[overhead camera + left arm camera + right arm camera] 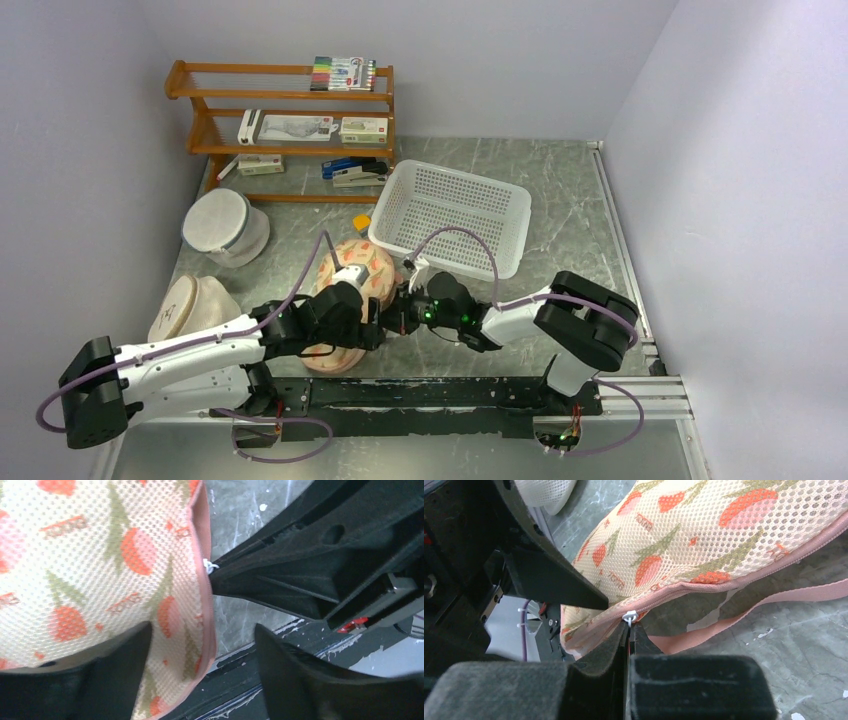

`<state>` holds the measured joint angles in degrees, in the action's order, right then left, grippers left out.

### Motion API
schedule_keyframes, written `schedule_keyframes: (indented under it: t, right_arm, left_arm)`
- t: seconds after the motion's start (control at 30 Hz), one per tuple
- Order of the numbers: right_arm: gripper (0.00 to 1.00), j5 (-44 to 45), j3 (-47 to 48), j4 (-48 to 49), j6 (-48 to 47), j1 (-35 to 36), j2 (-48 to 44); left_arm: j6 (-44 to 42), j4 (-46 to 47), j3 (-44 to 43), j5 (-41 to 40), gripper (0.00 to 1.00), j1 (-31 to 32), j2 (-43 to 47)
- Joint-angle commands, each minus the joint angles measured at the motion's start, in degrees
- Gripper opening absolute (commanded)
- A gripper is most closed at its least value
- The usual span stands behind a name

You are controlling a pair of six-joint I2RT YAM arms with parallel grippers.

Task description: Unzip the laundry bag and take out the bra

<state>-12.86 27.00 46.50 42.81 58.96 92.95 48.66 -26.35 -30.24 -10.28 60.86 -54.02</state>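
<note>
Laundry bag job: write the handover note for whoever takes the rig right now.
Left gripper: open, straddling the laundry bag at its pink edge.
Right gripper: shut on the white zip pull.
The bag lies on the table between the arms, near the white basket. The bra is not visible.
Done: pull gripped; zip looks closed.
To do: draw the zip open, take out the bra.

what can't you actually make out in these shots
The bra: in no view; mesh of the laundry bag hides any contents.
Top view: much of the bag and its zip lie under the left arm and right arm.
Right wrist: the white tie vanishes between the shut right jaws; its slider is too small.
Left wrist: the bag is cut by top and left edges; the open left jaws cover its lower part.
</note>
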Motion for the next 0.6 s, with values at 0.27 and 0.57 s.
schedule_keyframes:
  t: [0.27, 0.57]
  right_arm:
    - [0.0, 3.0, -0.51, 2.25, -1.39, 2.09, -2.34]
    - [0.0, 8.57, -0.48, -2.06, -0.26, -1.93, 0.53]
  left_arm:
    - [3.81, -5.56, -0.25, -8.25, 0.32, 0.67, -1.48]
    - [13.07, -15.63, -1.16, -16.22, 0.07, 0.66, 3.35]
